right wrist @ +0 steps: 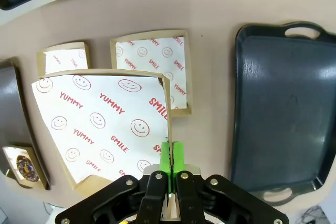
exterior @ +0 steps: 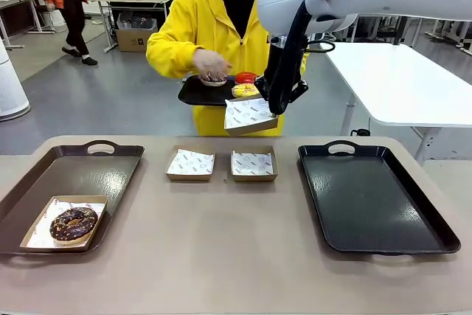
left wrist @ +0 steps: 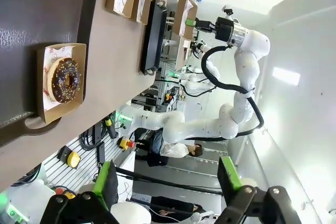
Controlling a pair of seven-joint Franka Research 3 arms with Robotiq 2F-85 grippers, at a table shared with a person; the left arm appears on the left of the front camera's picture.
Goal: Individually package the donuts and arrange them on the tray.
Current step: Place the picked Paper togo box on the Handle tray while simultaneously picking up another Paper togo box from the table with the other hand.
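One of four donuts was packaged: the dark sprinkled donut (exterior: 74, 223) sat in a cardboard box (exterior: 35, 235) at the near right corner of the brown tray (exterior: 88, 175), which lay by the tabletop's (exterior: 221, 256) left edge. The other three, a brown donut (exterior: 214, 77), a red donut (exterior: 245, 77) and a yellow donut (exterior: 245, 91), lay unboxed on the small black tray (exterior: 193, 94) that the person held beyond the far edge, with the person's hand (exterior: 209, 60) on the brown one.

My right gripper (right wrist: 171, 153) was clamped on the rim of a lined box (exterior: 249, 114), held tilted in the air just beside that small tray. My left gripper (left wrist: 168, 177) hung off the table, jaws wide apart with nothing between them. Two empty boxes (exterior: 191, 164) waited side by side mid-table, toward the far edge.

I judged three packings were left. For room, the large black tray (exterior: 369, 197) by the right edge was bare, and so was the near half of the tabletop between the two big trays. The tight spot was at the far edge, where the held box, the small tray and the hand crowded together. I reckoned the raised tray rims would need clearing.
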